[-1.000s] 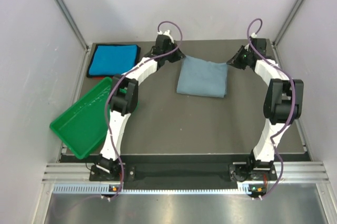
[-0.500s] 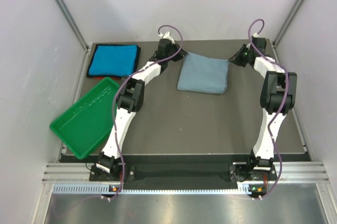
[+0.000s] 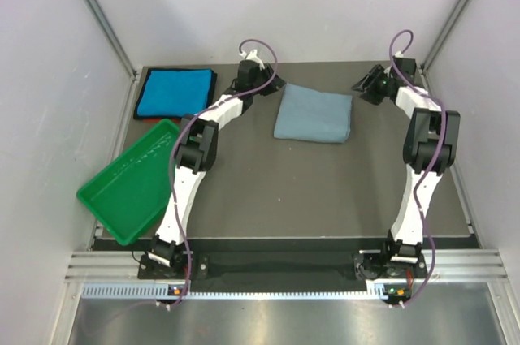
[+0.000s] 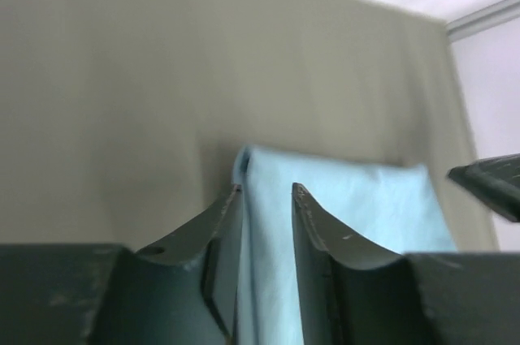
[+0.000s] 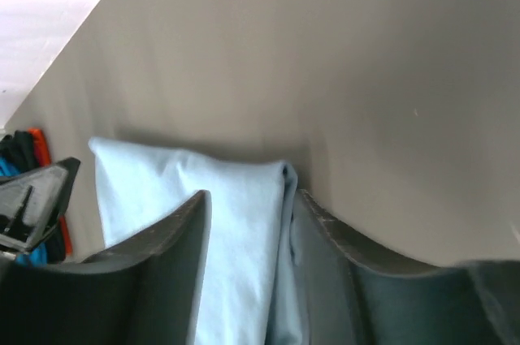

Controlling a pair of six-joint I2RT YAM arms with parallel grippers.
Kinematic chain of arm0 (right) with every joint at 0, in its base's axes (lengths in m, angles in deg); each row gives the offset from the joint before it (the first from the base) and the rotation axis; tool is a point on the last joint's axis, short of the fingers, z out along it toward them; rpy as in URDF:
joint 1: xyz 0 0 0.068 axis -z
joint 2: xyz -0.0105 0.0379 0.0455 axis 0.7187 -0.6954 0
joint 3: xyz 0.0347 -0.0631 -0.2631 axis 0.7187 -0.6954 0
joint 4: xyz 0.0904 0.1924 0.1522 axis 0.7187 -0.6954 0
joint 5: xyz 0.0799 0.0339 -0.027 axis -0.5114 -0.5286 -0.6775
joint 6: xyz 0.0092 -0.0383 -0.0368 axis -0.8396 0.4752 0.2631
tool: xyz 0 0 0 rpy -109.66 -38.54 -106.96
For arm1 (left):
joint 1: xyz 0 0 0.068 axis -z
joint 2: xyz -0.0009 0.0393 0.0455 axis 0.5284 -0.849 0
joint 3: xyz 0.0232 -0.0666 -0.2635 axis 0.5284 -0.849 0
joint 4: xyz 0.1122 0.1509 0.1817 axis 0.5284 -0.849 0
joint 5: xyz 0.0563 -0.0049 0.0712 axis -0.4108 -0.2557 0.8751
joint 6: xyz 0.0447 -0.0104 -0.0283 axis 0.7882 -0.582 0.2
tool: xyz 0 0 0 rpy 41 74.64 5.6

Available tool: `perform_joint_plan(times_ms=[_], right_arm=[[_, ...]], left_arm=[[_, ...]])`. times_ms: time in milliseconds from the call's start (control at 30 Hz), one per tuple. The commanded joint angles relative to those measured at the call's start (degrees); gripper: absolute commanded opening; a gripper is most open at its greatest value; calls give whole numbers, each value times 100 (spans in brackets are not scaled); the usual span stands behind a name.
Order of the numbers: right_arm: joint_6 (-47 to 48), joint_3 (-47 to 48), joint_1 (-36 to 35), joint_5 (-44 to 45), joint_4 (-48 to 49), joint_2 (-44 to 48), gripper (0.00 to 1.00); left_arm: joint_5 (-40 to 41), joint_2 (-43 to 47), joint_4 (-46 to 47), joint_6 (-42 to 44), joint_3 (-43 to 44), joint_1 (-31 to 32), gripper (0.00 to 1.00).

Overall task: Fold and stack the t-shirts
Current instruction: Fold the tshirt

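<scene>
The grey-blue t-shirt [image 3: 314,116] lies folded into a rectangle at the back middle of the table. My left gripper [image 3: 274,85] is just off its far left corner and my right gripper [image 3: 365,84] just off its far right corner. The left wrist view shows the left gripper [image 4: 266,191] with jaws parted and the shirt's [image 4: 357,199] edge lying loose between and beyond them. The right gripper [image 5: 252,195] is likewise parted over the shirt's [image 5: 162,174] folded edge. The turquoise t-shirt [image 3: 175,92] lies folded at the back left corner.
A green plastic tray [image 3: 130,178] rests tilted over the table's left edge, near the left arm's elbow. White walls and metal frame posts close in the back and sides. The right gripper's tip [image 4: 491,183] shows at the right edge of the left wrist view.
Both grippers were shut on the grey-blue shirt's far corners and have now parted and let go. The right gripper has drawn slightly right, off the cloth. The shirt lies flat.
</scene>
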Motion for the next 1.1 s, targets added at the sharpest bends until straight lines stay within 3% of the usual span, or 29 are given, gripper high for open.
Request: perform_joint_plan(times_ms=[0,133,333,633,1067], right_arm=[[370,-45,117,-357,-303,982,55],[827,-721,108,-575,-1041,1659,64],[1223,-2031,81,-875,-841,2486,69],[1391,-2954,-85,-901,-595,2680,73],[1294,-3351,-340,-1209,363,2276,74]], left_arm=[[-91,1237,-252,635,-577,-56,37],[-406,2291,-604,1084,-1552,-38,37],[-627,2953,-1210,1427,-2590,243,41],[-724,2822,-1676,1594,-3215,384,44],[-574,2619,-1765,1752,-3532,419,44]])
